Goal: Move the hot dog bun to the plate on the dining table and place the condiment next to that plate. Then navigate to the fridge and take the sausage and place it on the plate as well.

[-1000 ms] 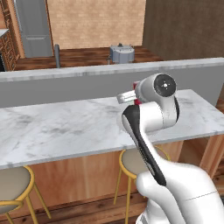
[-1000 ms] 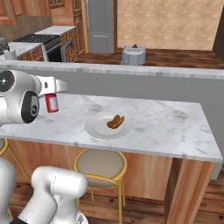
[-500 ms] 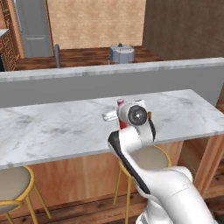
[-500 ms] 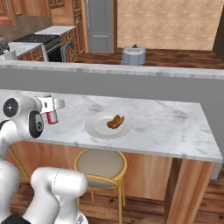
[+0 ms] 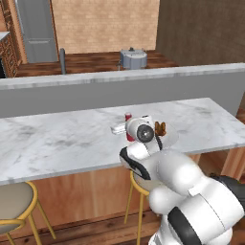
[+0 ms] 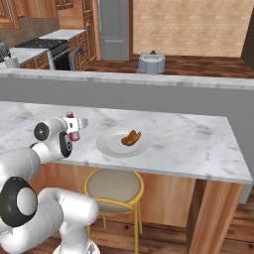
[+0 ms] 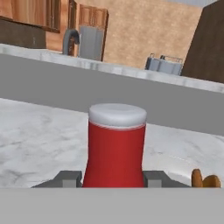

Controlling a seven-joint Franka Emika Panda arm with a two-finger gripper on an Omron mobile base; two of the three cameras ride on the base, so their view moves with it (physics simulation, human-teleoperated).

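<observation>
The condiment (image 7: pixel 116 148), a red bottle with a white cap, stands upright between my fingers (image 7: pixel 66 178). My gripper (image 6: pixel 74 125) is shut on it, low over the dining table (image 6: pixel 198 144) and just left of the plate (image 6: pixel 106 145). Whether the bottle rests on the marble I cannot tell. The hot dog bun (image 6: pixel 131 138) lies on that plate. From the left base, the gripper (image 5: pixel 130 125) and condiment (image 5: pixel 128 117) sit left of the bun (image 5: pixel 160 128), and my arm hides part of the plate (image 5: pixel 173 138). The grey fridge (image 6: pixel 115 30) stands far behind.
A raised grey ledge (image 6: pixel 149 94) runs along the table's far side. Round stools (image 6: pixel 114 186) (image 5: pixel 12 206) stand under the near edge. A grey pot-like appliance (image 6: pixel 151 62) sits beyond the ledge, and a steel range (image 6: pixel 62 49) is at the far left.
My arm has swung down and brought the condiment from high above the table to just over its top, left of the plate. The grip stays shut.
</observation>
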